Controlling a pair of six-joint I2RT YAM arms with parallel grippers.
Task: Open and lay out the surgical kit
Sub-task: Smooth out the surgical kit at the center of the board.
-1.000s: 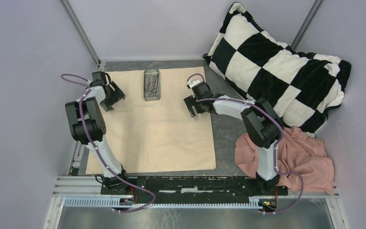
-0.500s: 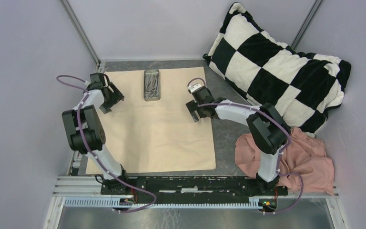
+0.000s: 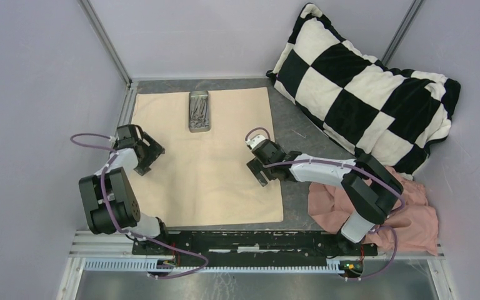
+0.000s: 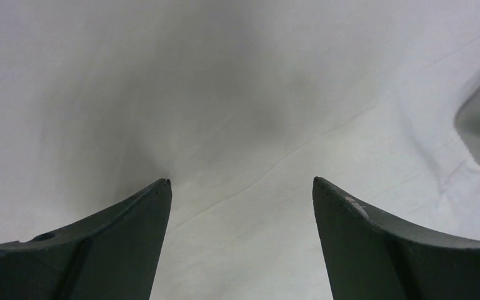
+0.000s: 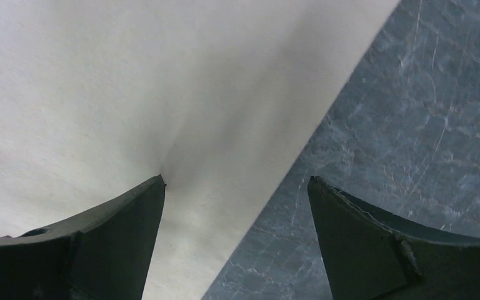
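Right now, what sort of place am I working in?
Probably a robot test booth, not a clinic: plain walls on metal posts, a grey table, a pillow and pink cloth beside the wrap.

Left fingers, right fingers wide apart

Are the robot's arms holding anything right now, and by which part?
Nothing is held. Both end effectors are open: the left end effector over the beige cloth wrap, the right end effector over the wrap's right edge.

a checkered pillow lies at far right, a crumpled pink cloth just beside it.
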